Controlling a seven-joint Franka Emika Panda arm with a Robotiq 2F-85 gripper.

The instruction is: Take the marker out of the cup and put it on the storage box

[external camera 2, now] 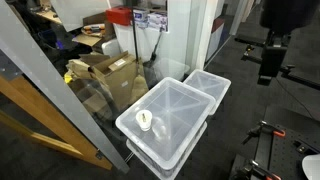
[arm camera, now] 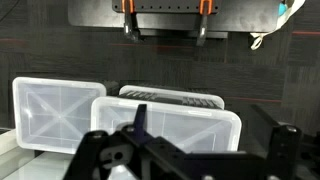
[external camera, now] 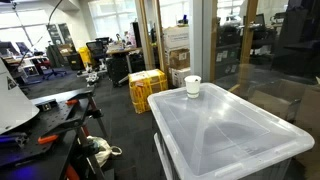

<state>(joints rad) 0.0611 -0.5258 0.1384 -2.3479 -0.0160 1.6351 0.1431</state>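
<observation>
The storage box (external camera: pixel 230 125) is a large translucent bin with a ridged clear lid; it also shows in an exterior view (external camera 2: pixel 170 125) and in the wrist view (arm camera: pixel 185 125). The small white cup (external camera: pixel 192 86) stands upright on a corner of the lid, also seen in an exterior view (external camera 2: pixel 146 120). The marker is too small to make out; only a dark spot shows inside the cup. My gripper (external camera 2: pixel 270 68) hangs high up, well away from the box and cup. In the wrist view its dark fingers (arm camera: pixel 212 138) stand wide apart and empty.
A second translucent bin (external camera 2: pixel 210 88) sits against the storage box. Yellow crates (external camera: pixel 147 90) stand on the floor behind. A glass partition with wooden framing (external camera 2: pixel 60 110) runs beside the bins. A cluttered workbench (external camera: pixel 50 130) and tripod legs (external camera 2: pixel 262 150) are nearby.
</observation>
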